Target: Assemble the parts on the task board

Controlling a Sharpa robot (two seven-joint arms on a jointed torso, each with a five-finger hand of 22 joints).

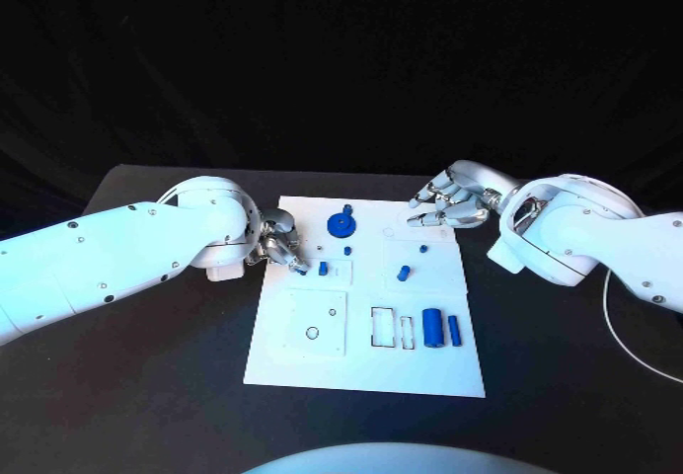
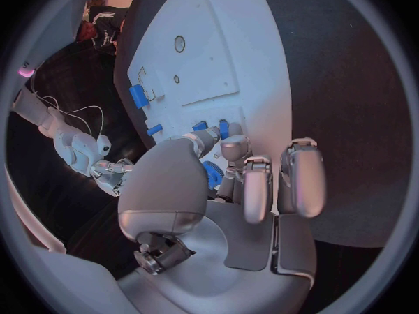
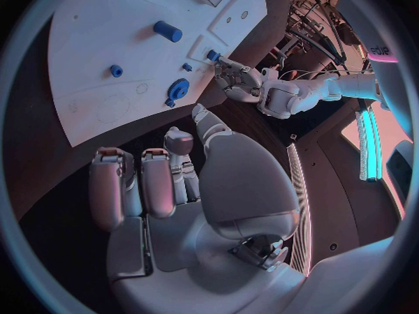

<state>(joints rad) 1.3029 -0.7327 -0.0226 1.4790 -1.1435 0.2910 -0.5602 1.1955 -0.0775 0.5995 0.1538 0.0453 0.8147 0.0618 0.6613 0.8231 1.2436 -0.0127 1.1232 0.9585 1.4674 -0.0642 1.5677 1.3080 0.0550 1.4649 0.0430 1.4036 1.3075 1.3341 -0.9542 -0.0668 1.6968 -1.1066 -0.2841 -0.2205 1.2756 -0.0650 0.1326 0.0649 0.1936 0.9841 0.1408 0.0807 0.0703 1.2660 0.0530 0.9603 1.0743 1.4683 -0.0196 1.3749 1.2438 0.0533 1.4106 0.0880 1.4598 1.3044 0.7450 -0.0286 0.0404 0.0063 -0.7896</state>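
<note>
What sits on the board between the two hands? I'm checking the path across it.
In the head view, the blue gear-like part stands between the left hand and the right hand, on the task board; small blue parts lie on the board around it.

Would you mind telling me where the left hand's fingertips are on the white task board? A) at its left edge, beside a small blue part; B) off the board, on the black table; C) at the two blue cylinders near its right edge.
A: the left hand reaches over the white task board's left edge, fingertips beside a small blue part.

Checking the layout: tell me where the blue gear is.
In the head view, the blue gear stands near the task board's far edge, between the left hand and right hand.
</note>
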